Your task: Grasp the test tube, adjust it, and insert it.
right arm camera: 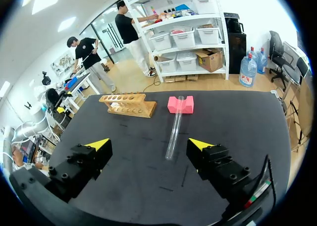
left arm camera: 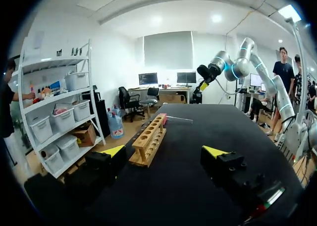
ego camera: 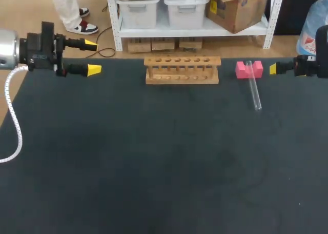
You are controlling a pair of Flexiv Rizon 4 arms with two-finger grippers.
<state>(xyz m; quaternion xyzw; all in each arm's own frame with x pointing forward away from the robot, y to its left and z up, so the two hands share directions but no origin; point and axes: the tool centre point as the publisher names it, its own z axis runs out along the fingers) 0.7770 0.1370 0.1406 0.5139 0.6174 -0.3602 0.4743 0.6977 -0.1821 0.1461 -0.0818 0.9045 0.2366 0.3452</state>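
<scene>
Jaws open and empty both sides; right gripper should pinch the clear glass test tube mid-length, off the pink notched block.

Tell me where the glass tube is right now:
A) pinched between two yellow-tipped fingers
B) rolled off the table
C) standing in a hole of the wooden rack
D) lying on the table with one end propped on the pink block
D: the test tube lies on the dark table, its far end resting in the notch of the pink block, while the wooden rack has only empty holes.
</scene>
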